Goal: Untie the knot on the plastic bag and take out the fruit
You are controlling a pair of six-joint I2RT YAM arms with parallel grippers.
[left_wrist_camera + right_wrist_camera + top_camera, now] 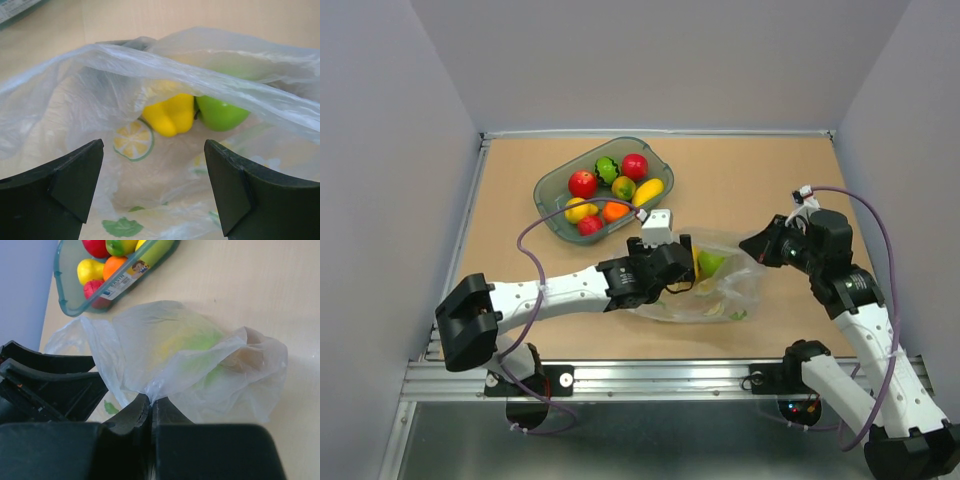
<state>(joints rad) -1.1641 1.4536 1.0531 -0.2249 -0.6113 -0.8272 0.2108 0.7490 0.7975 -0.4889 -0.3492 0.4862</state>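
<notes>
The counter (770, 180) carries a grey-green tray (542, 190), well beyond the left claw (153, 145), and the plastic bag (735, 295), which lies between the two claws. The bag is held up on the right claw's side, with its mouth turned toward the left claw.

The left claw is spread wide and holds nothing; its jaws stand on either side of the bag's opening and point into it. The right claw (151, 399) is closed tight on a twisted pinch of the bag's film, holding up the upper layer on its own side.

The knot appears to be undone, since the left wrist view looks straight in under a raised lip of plastic. Taking the fruit out is what remains. The yellow pepper (170, 115) sits inside the bag, straight ahead of the open left claw, and the green apple (220, 114) touches it.

Whether more pieces lie deeper in the bag cannot be told, because the crinkled film and its printed marks blur everything behind them. In the top view the left claw's fingers show in part on either side of its white camera mount. No remnant of the knot can be made out.
</notes>
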